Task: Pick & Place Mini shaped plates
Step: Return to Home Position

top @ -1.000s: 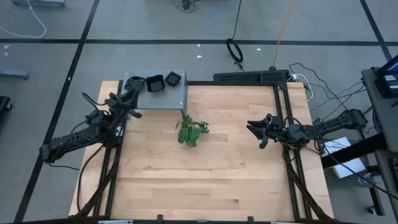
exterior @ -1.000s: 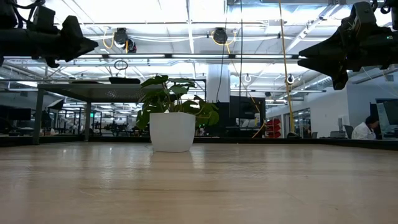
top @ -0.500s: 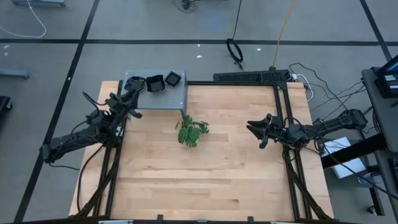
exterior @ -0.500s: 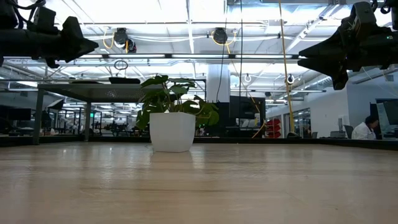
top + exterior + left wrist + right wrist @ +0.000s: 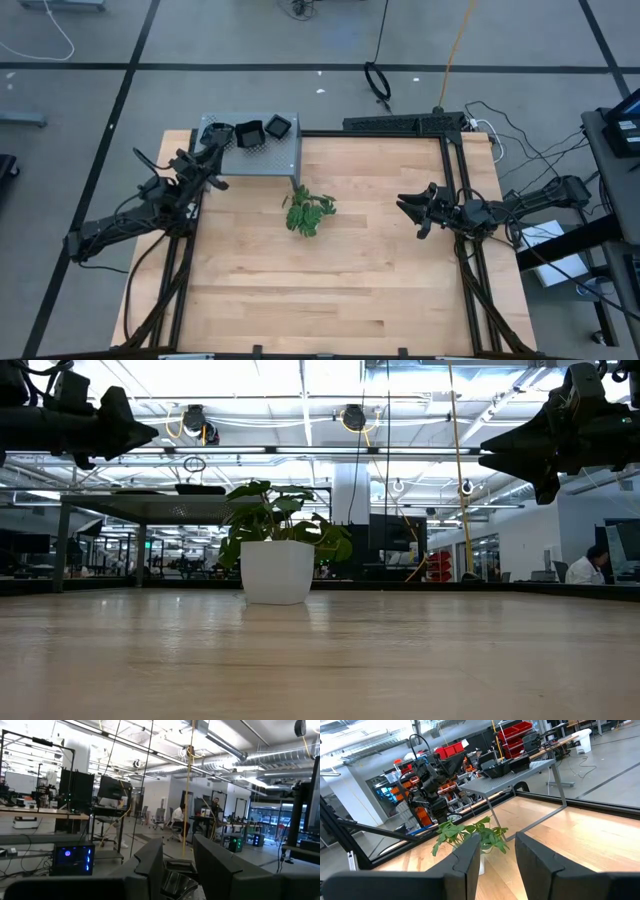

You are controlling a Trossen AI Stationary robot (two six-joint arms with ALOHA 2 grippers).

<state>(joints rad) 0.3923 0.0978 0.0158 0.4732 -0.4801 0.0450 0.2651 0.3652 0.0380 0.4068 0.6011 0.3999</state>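
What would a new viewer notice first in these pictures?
Probably the green potted plant, alone near the middle of the wooden table. Next, the glossy black mini plates on the grey perforated shelf at the far left corner. The left tool and right tool hang open and empty at the sides.

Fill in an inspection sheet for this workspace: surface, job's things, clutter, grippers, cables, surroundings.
Surface: light wooden table, carrying a shelf and a plant.
Job's things: small glossy black plates on the grey perforated metal shelf at the table's far left corner.
Clutter: green leafy plant in a white pot, mid-table.
Grippers: left gripper open, beside the shelf; right gripper open, above the table's right side.
Cables: black coiled cable and yellow cable beyond the table's far edge.
Surroundings: workshop hall; seated person at a desk.
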